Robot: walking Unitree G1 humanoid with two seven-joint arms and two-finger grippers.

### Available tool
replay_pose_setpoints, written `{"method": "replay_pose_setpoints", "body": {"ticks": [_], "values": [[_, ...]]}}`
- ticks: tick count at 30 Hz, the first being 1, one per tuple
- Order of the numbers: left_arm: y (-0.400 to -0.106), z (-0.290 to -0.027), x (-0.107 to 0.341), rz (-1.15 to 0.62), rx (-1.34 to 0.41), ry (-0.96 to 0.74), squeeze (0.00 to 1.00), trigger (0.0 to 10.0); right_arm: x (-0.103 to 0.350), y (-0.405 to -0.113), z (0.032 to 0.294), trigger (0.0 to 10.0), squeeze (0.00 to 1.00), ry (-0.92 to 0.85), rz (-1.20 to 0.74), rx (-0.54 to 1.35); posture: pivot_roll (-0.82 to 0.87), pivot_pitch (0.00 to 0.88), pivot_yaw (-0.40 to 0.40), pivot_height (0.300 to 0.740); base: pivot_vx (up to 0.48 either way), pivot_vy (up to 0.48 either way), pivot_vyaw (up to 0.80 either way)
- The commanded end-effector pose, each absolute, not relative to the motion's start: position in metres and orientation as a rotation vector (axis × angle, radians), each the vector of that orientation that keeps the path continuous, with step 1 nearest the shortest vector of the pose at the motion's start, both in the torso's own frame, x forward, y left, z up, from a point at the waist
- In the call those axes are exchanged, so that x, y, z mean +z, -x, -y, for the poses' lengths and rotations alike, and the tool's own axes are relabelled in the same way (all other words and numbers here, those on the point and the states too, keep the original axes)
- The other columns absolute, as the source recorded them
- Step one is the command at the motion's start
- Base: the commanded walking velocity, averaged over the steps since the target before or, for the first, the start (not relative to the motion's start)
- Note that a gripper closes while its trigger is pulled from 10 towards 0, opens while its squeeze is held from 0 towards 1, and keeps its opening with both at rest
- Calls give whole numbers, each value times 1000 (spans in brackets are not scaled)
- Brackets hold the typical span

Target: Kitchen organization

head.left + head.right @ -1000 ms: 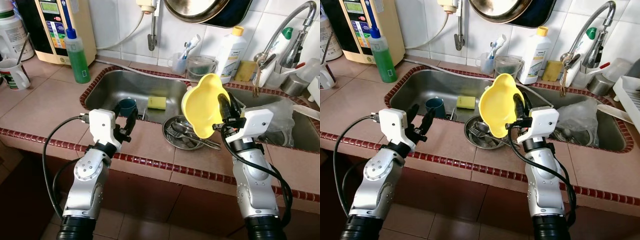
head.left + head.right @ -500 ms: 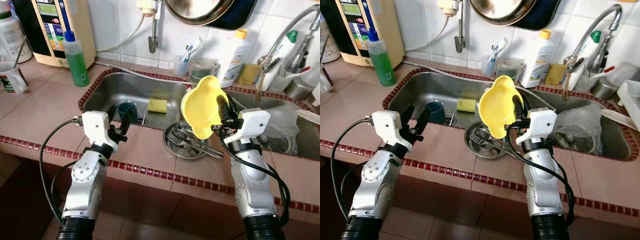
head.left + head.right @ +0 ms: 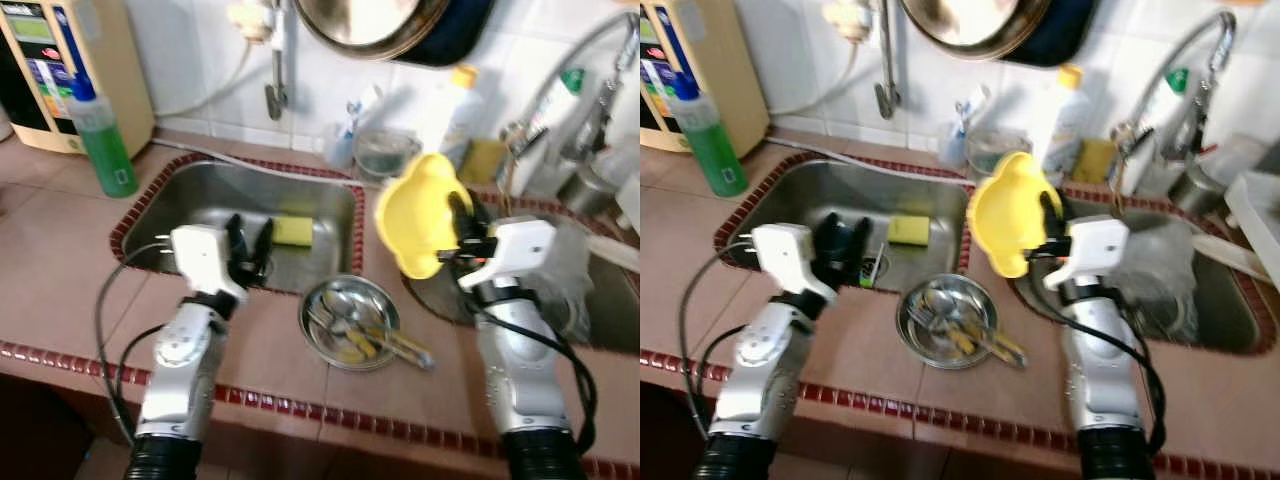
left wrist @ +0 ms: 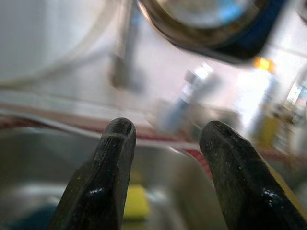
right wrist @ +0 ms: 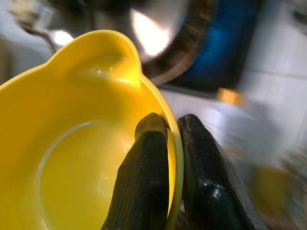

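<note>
Camera shifted right since earlier frame (blurred), right gripper (image 3: 455, 222) still clamped on one yellow bowl (image 3: 420, 212), left gripper (image 4: 165, 158) fingers apart, one steel dish (image 3: 350, 320), one sponge (image 3: 292, 230).

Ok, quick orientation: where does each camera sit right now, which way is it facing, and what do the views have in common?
Left eye view: on the head, looking down at the double sink; both silver arms show, the right tool holding a yellow bowl.
Right eye view: same head, the stereo twin; same sink, a steel dish of cutlery, both arms.
Left wrist view: along the left tool, open, toward the tiled wall and yellow sponge.
Right wrist view: along the right tool, pinching the bowl's rim.
Shared: the bowl appears in both eye views and the right wrist view.
</note>
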State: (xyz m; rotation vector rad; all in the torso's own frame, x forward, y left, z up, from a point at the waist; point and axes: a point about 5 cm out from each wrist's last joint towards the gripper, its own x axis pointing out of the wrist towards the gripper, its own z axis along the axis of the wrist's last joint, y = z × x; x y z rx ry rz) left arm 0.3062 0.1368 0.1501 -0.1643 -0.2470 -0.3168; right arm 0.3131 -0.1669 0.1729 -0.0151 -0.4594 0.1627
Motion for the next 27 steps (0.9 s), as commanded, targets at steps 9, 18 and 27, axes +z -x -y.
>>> {"method": "replay_pose_setpoints", "body": {"ticks": [9,18,27], "values": [[-306,-145,161,266,-315,109,0,10000,173,-315,155,10000,0,-10,426,215,106,0,-65,740,0,0,0],[-307,-140,162,243,-373,76,0,10000,171,-318,155,10000,0,-11,396,213,101,0,-56,740,0,0,0],[-306,-138,162,228,-387,78,0,10000,169,-316,151,10000,0,-16,386,229,106,0,-52,740,0,0,0]]}}
